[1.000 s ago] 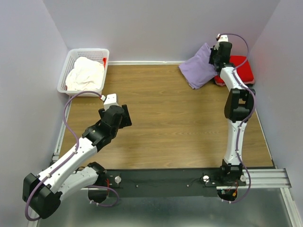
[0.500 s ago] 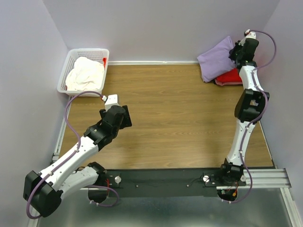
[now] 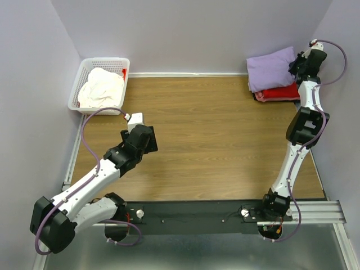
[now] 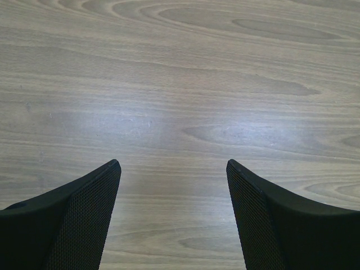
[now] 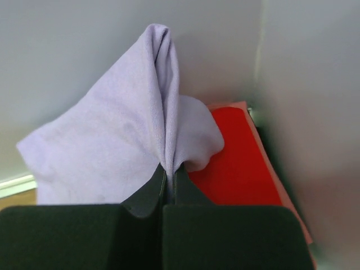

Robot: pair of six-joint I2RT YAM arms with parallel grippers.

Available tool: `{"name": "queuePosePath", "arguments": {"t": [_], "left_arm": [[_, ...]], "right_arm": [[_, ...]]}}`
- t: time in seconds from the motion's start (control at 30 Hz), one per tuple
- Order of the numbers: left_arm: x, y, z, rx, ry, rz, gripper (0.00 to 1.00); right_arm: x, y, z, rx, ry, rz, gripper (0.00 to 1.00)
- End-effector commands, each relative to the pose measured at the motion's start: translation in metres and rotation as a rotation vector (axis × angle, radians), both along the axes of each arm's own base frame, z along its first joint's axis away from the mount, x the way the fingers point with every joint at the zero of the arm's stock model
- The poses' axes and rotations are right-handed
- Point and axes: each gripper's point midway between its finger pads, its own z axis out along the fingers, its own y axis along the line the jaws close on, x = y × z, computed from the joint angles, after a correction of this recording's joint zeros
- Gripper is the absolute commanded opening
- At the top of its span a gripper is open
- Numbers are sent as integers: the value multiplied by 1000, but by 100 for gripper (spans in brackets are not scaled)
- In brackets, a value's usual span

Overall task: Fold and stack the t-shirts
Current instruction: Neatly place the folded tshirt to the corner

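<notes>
My right gripper (image 5: 170,171) is shut on a pinched edge of the folded lavender t-shirt (image 5: 118,146), which hangs over the folded red t-shirt (image 5: 239,169) in the table's far right corner. From above, the lavender t-shirt (image 3: 271,68) covers most of the red t-shirt (image 3: 278,93), with the right gripper (image 3: 299,63) at its right edge. A crumpled cream-white t-shirt (image 3: 101,87) fills the basket (image 3: 107,60) at the far left. Over bare wood at the left hovers my left gripper (image 4: 173,166), open and holding nothing; in the top view the left gripper (image 3: 147,139) points right.
The white lattice basket also shows a scrap of red (image 3: 123,72) at its right wall. Grey walls close in the table on the left, back and right, and the right wall (image 5: 315,101) stands close beside the right gripper. A black rail (image 3: 197,216) runs along the near edge.
The right arm has carried the lavender t-shirt rightward and back, from beside the red t-shirt to over it. The left arm has barely shifted.
</notes>
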Motion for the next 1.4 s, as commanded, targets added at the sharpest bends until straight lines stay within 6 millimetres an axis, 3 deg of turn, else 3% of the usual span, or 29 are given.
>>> {"name": "queuePosePath", "arguments": {"t": [0.0,0.17,0.3,0.43,0.53,0.57,0.63,0.77,0.83,0.93,0.97,1.0,1.07,1.13,1.17,1.23,1.27,1.33,1.37], "left_arm": [[2,-4,-6,0,12,-13,83],[1,-5,-9,6,23,-19,83],[1,-6,-11,7,28,-23,83],[1,-6,-14,15,37,-24,83],[2,-8,-16,16,40,-29,83],[2,-8,-17,16,43,-32,83],[2,-9,-18,18,45,-34,83],[3,-9,-19,21,48,-35,83],[3,-9,-18,20,45,-32,83],[3,-9,-16,14,35,-32,83],[3,-9,-15,12,33,-33,83],[3,-9,-14,9,28,-33,83],[3,-9,-13,6,24,-33,83],[4,-10,-11,-2,13,-33,83],[4,-11,-11,-5,11,-36,83],[4,-11,-12,-8,11,-40,83],[4,-12,-12,-6,11,-43,83],[4,-11,-11,-5,9,-43,83],[4,-11,-10,-5,9,-43,83]], "right_arm": [[6,-19,-9,-71,-4,-21,1],[8,-28,-39,-124,49,-40,1],[9,-44,-60,-191,91,-85,7],[7,-61,-64,-231,108,-166,9],[6,-67,-58,-249,105,-201,23],[4,-67,-52,-253,102,-211,37],[1,-61,-44,-258,100,-202,47],[-8,-33,-24,-326,122,-166,60],[-13,-8,-13,-359,130,-119,66],[-22,25,-6,-387,144,-60,68],[-23,41,-6,-392,146,-30,71],[-24,49,-4,-398,144,-13,83],[-29,71,-4,-421,158,14,83],[-35,85,-8,-458,182,42,84],[-34,106,-11,-480,185,74,88],[-35,120,-20,-536,216,92,89],[-34,137,-30,-551,229,119,89],[-33,141,-40,-579,253,118,89],[-32,154,-51,-609,276,121,89]]}}
